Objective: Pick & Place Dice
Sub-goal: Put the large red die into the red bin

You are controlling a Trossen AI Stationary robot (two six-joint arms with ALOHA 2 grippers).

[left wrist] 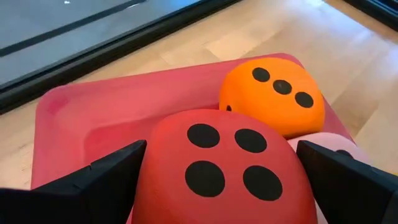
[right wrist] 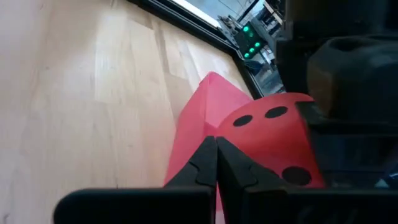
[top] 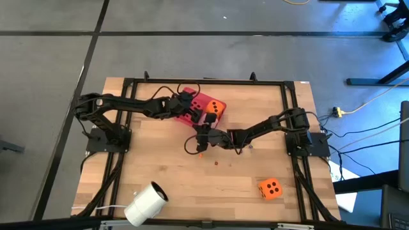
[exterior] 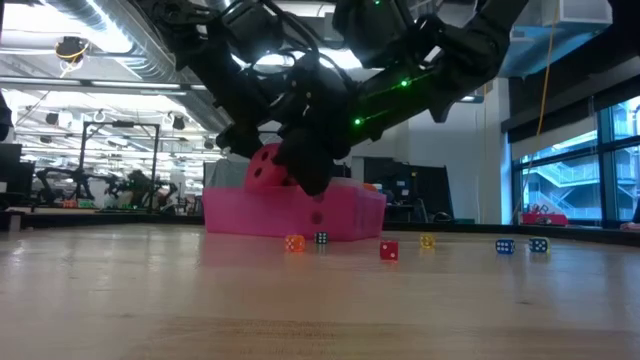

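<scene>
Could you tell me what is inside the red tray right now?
The red tray holds a red die between the left gripper's open fingers, an orange die and a pink die's edge; its visible remainder is empty.

A grey floor point(top: 192, 16) crossed by dark seams surrounds the wooden table point(top: 192, 185). Cables point(top: 364, 131) trail at one side. Beyond, a workshop with exposed ceiling ducts point(exterior: 110, 35), tall windows point(exterior: 570, 160) and, perhaps, other machines point(exterior: 90, 190).

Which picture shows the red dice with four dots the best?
The left wrist view: the red dice fills it, four pips up, between open jaws. The right wrist view shows one side; the high and low views mostly hide it behind arms.
</scene>
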